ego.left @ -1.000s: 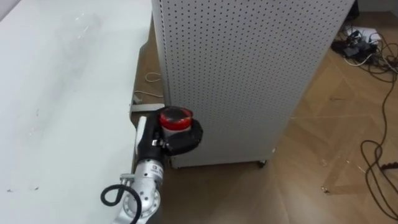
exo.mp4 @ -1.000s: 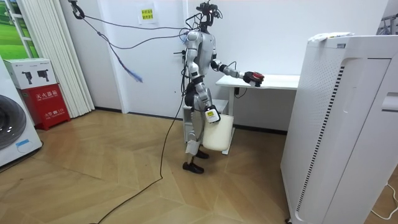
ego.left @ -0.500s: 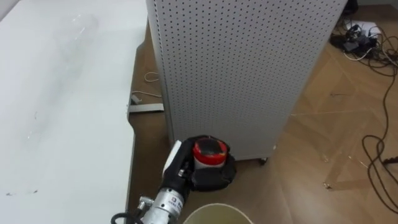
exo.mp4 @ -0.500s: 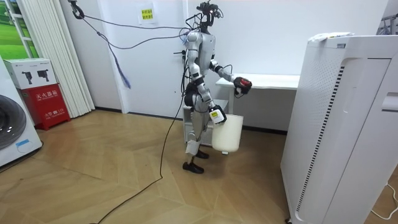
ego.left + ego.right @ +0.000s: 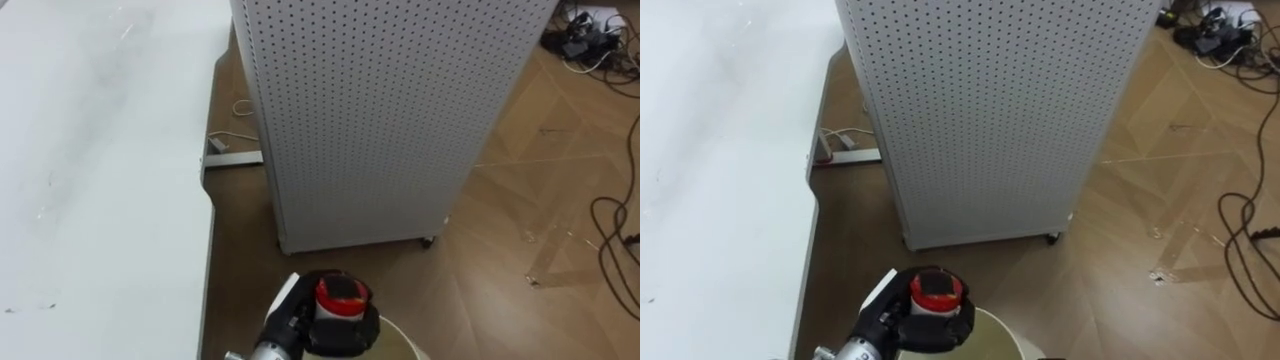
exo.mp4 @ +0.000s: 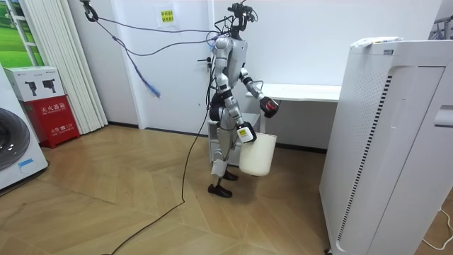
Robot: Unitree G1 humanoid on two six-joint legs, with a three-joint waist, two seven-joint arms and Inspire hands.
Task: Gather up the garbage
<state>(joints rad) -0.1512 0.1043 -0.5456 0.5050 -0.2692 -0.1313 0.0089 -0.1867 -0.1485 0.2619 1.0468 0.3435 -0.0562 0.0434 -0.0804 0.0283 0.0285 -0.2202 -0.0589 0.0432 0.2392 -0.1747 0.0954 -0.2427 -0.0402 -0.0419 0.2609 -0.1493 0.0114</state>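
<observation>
My left hand (image 5: 322, 326) reaches in from the lower left with its dark fingers curled round a small round piece of garbage with a red top (image 5: 340, 294). It hovers just above the cream rim of a white bin (image 5: 398, 340), beside the table's edge. The right eye view shows the same red-topped garbage (image 5: 937, 290) over the bin's rim (image 5: 1002, 332). In the room view I stand by the white table, the garbage (image 6: 270, 107) held out at waist height, and my right hand (image 6: 245, 132) carries the bin (image 6: 257, 154) at hip height, off the floor.
A white table (image 5: 100, 150) runs along the left. A perforated white cabinet (image 5: 380, 110) on castors stands straight ahead. Dark cables (image 5: 612, 235) lie on the wooden floor at the right. A tall white appliance (image 6: 389, 142) stands at the room view's right.
My left hand has drawn back from the cabinet's foot towards my body with the red-topped garbage and dropped lower. The bin has come up beneath it.
</observation>
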